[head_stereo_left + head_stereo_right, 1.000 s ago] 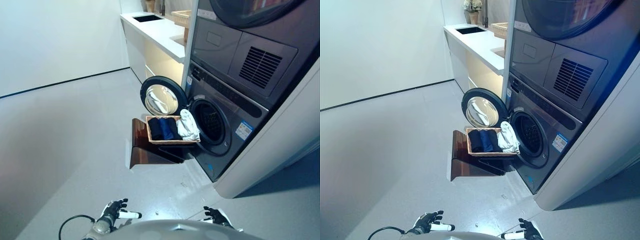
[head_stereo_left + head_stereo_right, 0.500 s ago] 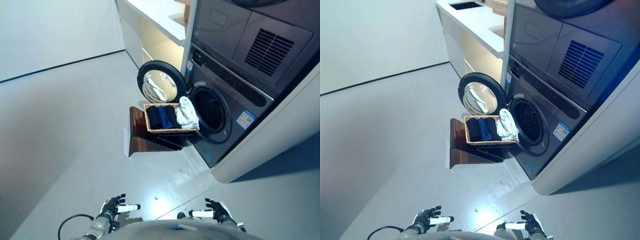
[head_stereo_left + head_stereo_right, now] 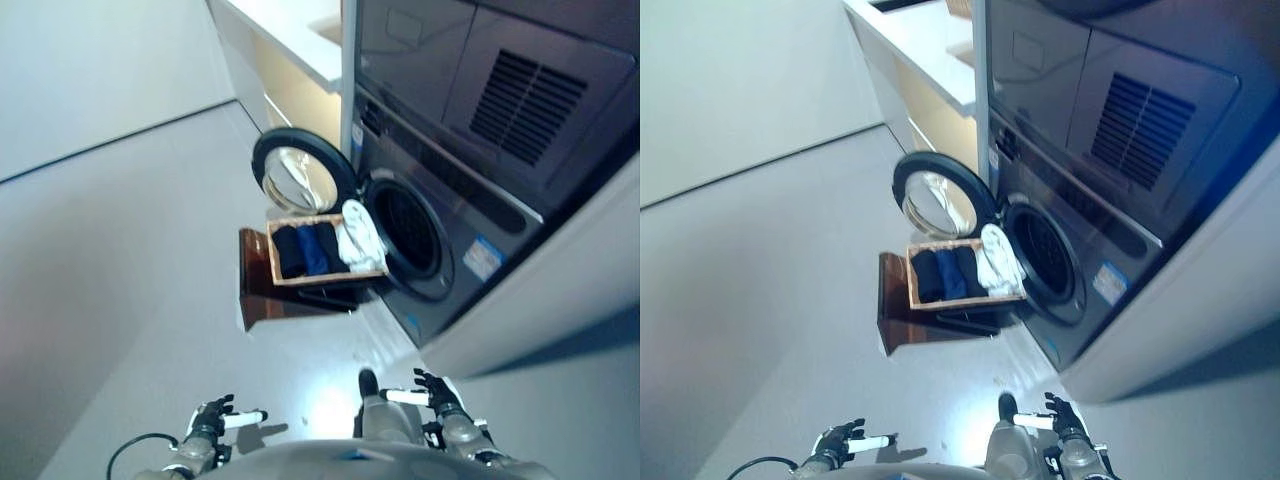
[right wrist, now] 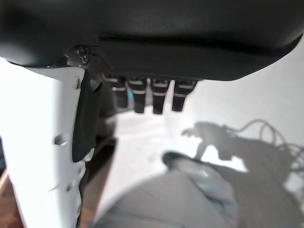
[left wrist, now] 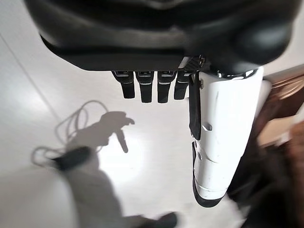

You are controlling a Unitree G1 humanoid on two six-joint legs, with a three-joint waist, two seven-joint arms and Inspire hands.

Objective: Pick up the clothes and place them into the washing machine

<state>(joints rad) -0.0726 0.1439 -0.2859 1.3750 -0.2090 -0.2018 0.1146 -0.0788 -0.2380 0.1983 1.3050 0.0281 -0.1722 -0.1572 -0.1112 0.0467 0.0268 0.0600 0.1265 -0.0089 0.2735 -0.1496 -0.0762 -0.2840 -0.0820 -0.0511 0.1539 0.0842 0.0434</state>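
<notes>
A shallow wicker basket (image 3: pixel 275 262) rests on a low dark brown box (image 3: pixel 262 295) in front of the washing machine (image 3: pixel 470 262). Dark blue and black clothes (image 3: pixel 305 250) lie in the basket. A white garment (image 3: pixel 358 236) hangs over the basket's end toward the drum opening (image 3: pixel 405 228). The round door (image 3: pixel 296 180) stands open behind the basket. My left hand (image 3: pixel 214 418) and right hand (image 3: pixel 433 392) are low and near me, far from the basket. Both are open and empty, as the left wrist view (image 5: pixel 152 88) and the right wrist view (image 4: pixel 147 97) show.
A second machine with a vent grille (image 3: pixel 520 95) is stacked above the washer. A white counter (image 3: pixel 285 35) runs along the wall behind. Grey floor (image 3: pixel 120 260) spreads to the left of the box and between me and the basket.
The camera has moved, so the whole scene sits further left and looks nearer. The basket and clothes have not moved. Both hands stay low and empty.
</notes>
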